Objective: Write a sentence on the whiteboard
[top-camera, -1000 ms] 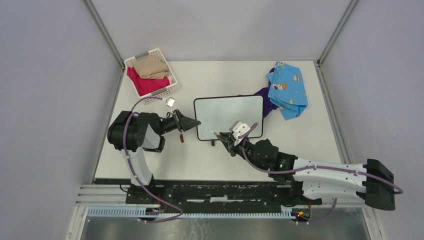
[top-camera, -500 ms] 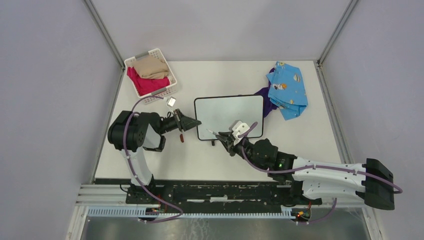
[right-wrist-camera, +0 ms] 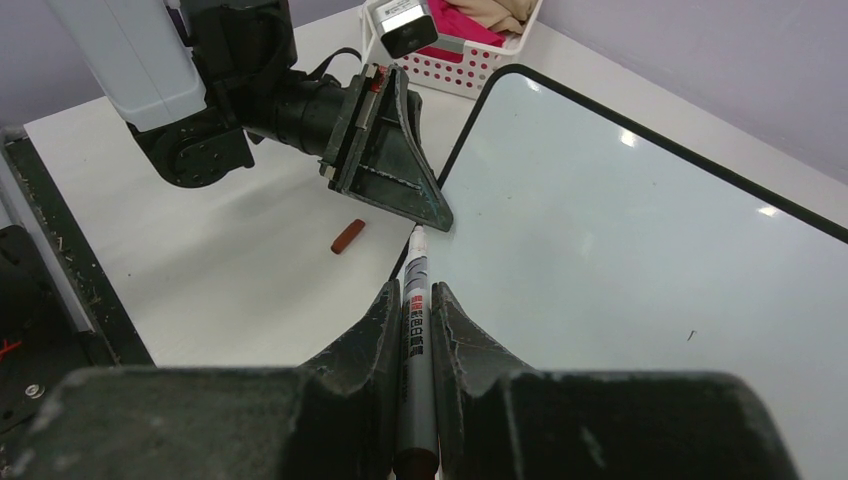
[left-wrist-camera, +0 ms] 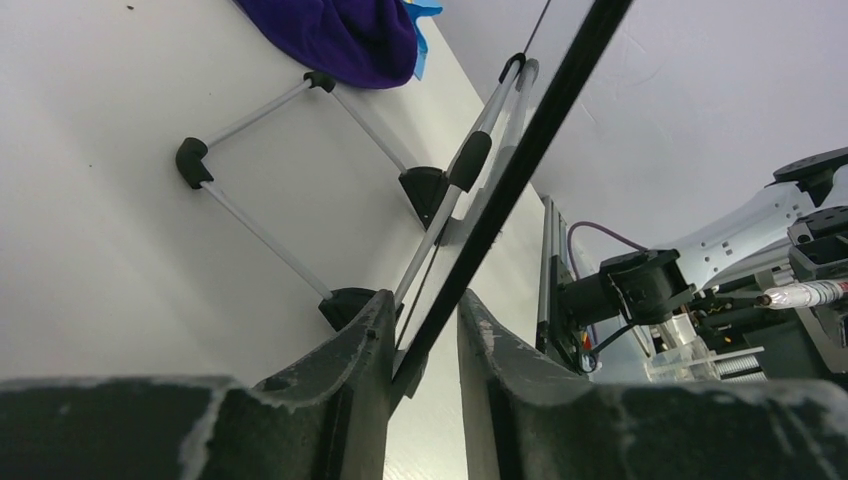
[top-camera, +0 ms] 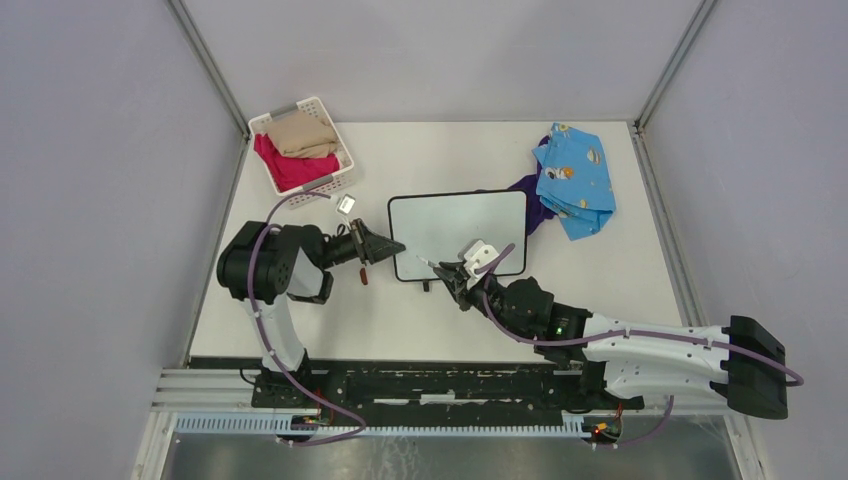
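The whiteboard (top-camera: 460, 230) lies mid-table, its white face (right-wrist-camera: 620, 220) blank and propped on a wire stand (left-wrist-camera: 260, 240). My left gripper (top-camera: 398, 245) is at its left edge. In the left wrist view the black frame (left-wrist-camera: 540, 130) runs between the fingers of the left gripper (left-wrist-camera: 422, 298); it rests against the left finger and a strip of light shows beside the right one. My right gripper (top-camera: 445, 272) is shut on a grey marker (right-wrist-camera: 416, 262). The marker's tip points at the board's near left corner, just short of the left gripper's fingertips (right-wrist-camera: 440, 218).
A red marker cap (top-camera: 364, 277) lies on the table below the left gripper. A white basket (top-camera: 340, 180) of folded clothes stands at the back left, with my left arm's silver wrist camera beside it. Blue patterned cloth (top-camera: 575, 180) and purple cloth (top-camera: 535, 205) lie right of the board.
The left gripper has edged slightly right along the board's left edge. The right gripper and its marker have crept a little toward the board's corner. The board has not moved.
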